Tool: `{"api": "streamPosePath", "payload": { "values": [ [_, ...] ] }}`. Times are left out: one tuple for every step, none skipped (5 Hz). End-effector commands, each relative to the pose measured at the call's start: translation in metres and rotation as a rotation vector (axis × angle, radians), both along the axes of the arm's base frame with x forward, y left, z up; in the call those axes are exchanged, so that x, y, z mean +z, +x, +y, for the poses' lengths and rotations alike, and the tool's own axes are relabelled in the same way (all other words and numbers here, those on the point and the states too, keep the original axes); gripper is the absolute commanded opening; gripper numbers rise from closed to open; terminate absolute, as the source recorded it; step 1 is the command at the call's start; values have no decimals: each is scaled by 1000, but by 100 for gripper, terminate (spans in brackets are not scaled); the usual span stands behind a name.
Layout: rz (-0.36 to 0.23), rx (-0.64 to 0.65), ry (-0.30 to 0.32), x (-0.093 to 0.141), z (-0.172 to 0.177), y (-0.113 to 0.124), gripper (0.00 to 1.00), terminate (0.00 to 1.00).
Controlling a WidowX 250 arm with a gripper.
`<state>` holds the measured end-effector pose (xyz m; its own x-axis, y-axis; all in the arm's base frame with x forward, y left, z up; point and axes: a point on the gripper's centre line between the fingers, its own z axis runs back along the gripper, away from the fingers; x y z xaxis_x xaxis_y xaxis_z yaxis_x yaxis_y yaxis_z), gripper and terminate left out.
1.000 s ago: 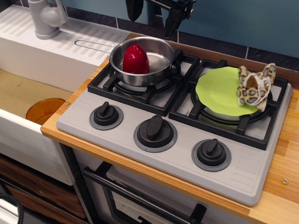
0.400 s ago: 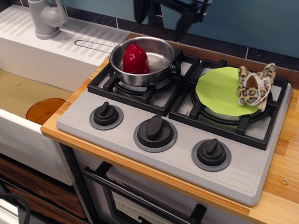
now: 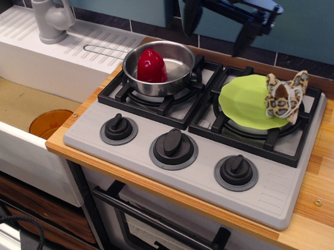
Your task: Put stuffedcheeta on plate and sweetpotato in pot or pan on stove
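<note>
Stove [image 3: 156, 122] as landmark: grey toy cooktop, black grates, three dark knobs. On its rear left burner sits a shiny steel pan [image 3: 178, 69] holding the glossy dark red egg-shaped sweetpotato [image 3: 151, 66], point up. On the rear right burner, a lime-green plate [image 3: 241, 102] carries the spotted tan plush cheeta [image 3: 286, 96] at its right edge. Above the stove's back, the black gripper [image 3: 215, 26] hangs empty, fingers spread apart.

Black gripper at the top edge

The gripper [image 3: 215, 29] was matte black, built of angular metal links, with two long tapering fingers [image 3: 188, 20]. A pale bluish-white patch sat on its right side. Its upper parts were cut off by the top edge.
</note>
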<state>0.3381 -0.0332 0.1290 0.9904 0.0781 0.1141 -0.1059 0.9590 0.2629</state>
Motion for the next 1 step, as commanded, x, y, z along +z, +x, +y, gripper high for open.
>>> {"api": "streamPosePath", "payload": {
  "values": [
    [-118,3,-72,10,-15,13,100,100]
  ]
}}
